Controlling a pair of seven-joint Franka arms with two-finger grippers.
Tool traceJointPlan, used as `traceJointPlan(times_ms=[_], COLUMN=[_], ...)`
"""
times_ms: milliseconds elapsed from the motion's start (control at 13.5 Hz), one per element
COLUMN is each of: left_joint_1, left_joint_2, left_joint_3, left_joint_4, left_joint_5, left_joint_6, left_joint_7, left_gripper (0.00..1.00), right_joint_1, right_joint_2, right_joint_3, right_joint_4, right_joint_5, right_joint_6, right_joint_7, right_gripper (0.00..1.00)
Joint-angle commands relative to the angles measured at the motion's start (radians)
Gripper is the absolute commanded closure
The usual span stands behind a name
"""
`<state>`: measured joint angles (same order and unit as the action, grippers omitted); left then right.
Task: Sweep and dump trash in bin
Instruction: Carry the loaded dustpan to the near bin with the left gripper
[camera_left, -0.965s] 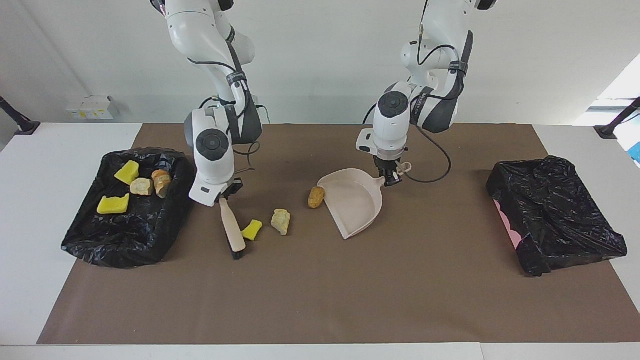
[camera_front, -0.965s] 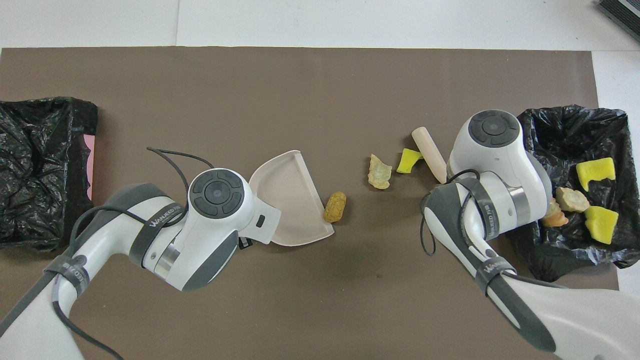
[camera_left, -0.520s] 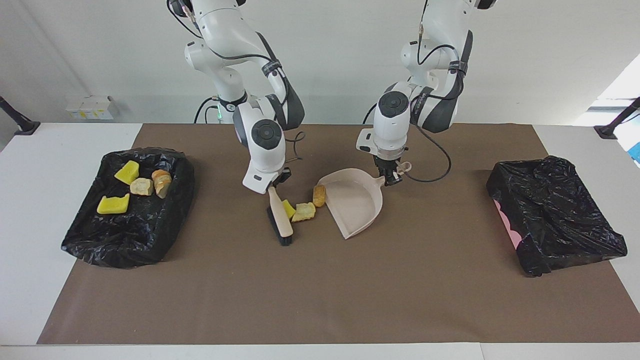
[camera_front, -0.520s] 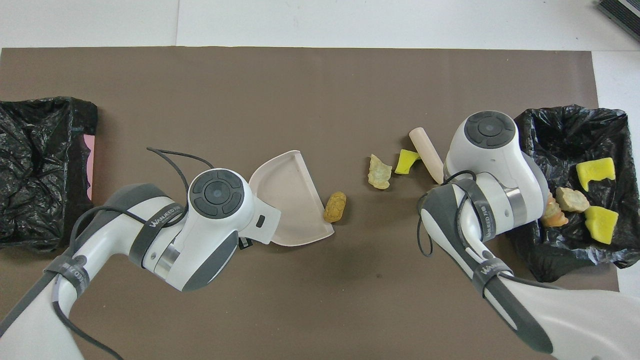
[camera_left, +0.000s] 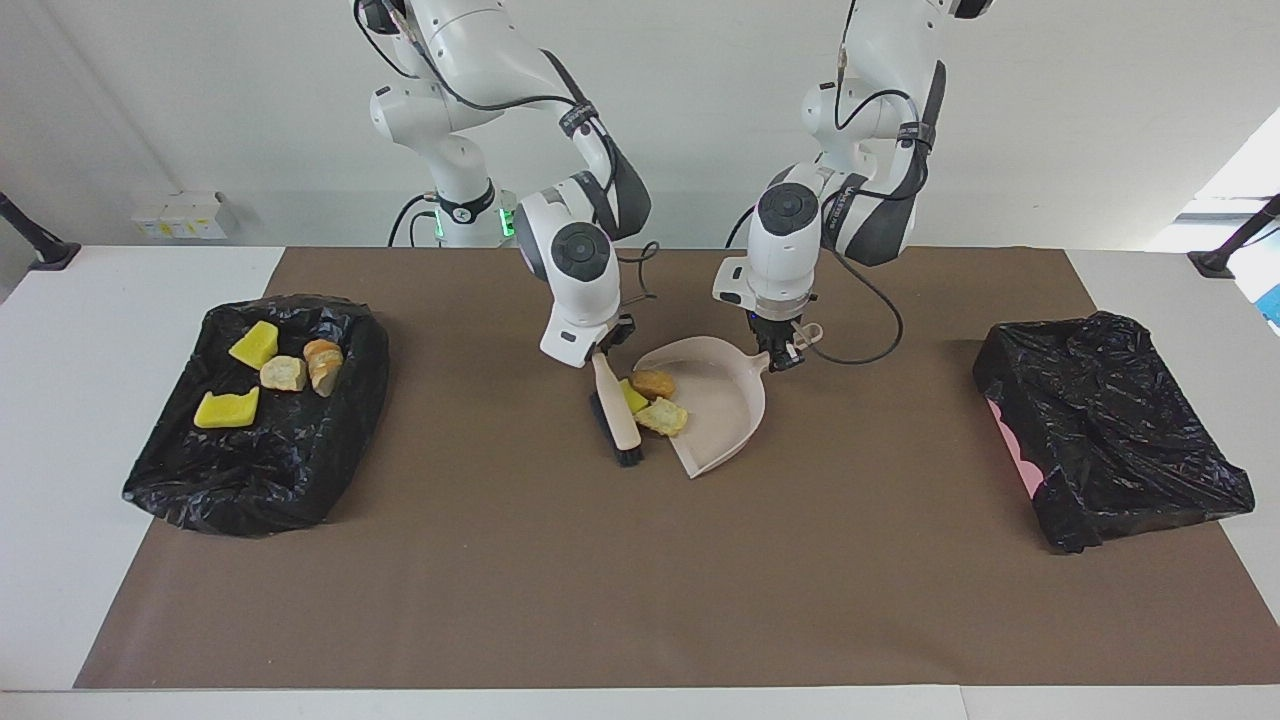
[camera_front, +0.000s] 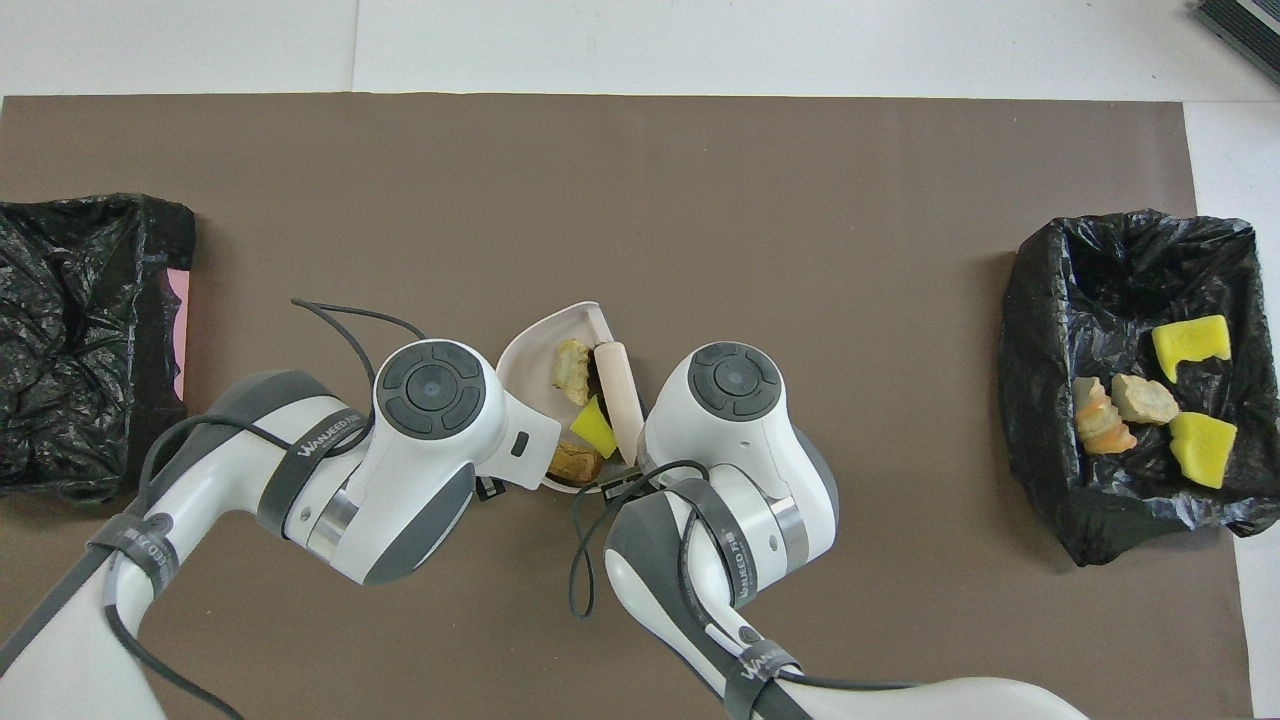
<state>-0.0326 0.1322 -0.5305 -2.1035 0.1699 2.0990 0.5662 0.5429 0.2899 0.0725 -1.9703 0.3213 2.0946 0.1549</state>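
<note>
Three scraps now swept into the dustpan; the dump comes next.
The right pincer (camera_left: 601, 352), clamped on the brush (camera_left: 618, 410), has pushed the yellow sponge piece (camera_left: 632, 396) and two bread chunks (camera_left: 661, 416) across the counter (camera_left: 850, 560) into the dustpan (camera_left: 725, 415), seemingly fully; the left pincer (camera_left: 783, 355) grips its handle, tilted low.
</note>
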Motion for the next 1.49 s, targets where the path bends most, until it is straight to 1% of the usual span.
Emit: traceJointPlan(times_ms=[0,223,371,446,668,817,891,1040,1263,1411], left_joint_1=[0.013,0.019,0.017,0.017,0.017,0.017,0.017,0.016,0.016,0.016], left_joint_2=[-0.040,-0.031,-0.028,-0.032,-0.081,-0.135,-0.167,-0.212,-0.264,-0.275], left_joint_3=[0.003,0.021,0.035,0.062,0.141,0.205,0.249,0.332,0.487,0.607], left_joint_4=[-0.043,-0.027,-0.007,-0.003,0.002,0.003,0.003,0.003,0.005,0.020], left_joint_5=[-0.021,-0.056,-0.056,-0.056,-0.056,-0.056,-0.056,-0.056,-0.056,-0.056], left_joint_6=[0.019,0.018,0.007,0.003,-0.010,-0.043,-0.071,-0.105,-0.138,-0.151], left_joint_7=[0.032,0.138,0.178,0.213,0.342,0.421,0.469,0.556,0.665,0.739], left_gripper=[1.00,1.00,1.00,1.00,1.00,1.00,1.00,1.00,1.00,1.00], right_joint_1=[-0.037,-0.113,-0.156,-0.165,-0.173,-0.155,-0.120,-0.043,0.032,0.101], right_joint_2=[0.023,0.012,0.006,0.006,0.005,-0.001,-0.003,-0.018,-0.031,-0.022], right_joint_3=[-0.002,-0.005,-0.005,-0.007,-0.007,0.001,0.004,0.004,0.007,0.009], right_joint_4=[-0.004,0.007,0.010,0.017,0.060,0.083,0.093,0.094,0.093,0.091], right_joint_5=[0.032,0.013,-0.051,-0.082,-0.162,-0.191,-0.194,-0.206,-0.191,-0.180], right_joint_6=[0.004,-0.057,-0.090,-0.105,-0.192,-0.246,-0.263,-0.266,-0.261,-0.242], right_joint_7=[0.002,0.000,0.000,0.000,0.029,0.078,0.148,0.237,0.325,0.444], right_gripper=[1.00,1.00,1.00,1.00,1.00,1.00,1.00,1.00,1.00,1.00])
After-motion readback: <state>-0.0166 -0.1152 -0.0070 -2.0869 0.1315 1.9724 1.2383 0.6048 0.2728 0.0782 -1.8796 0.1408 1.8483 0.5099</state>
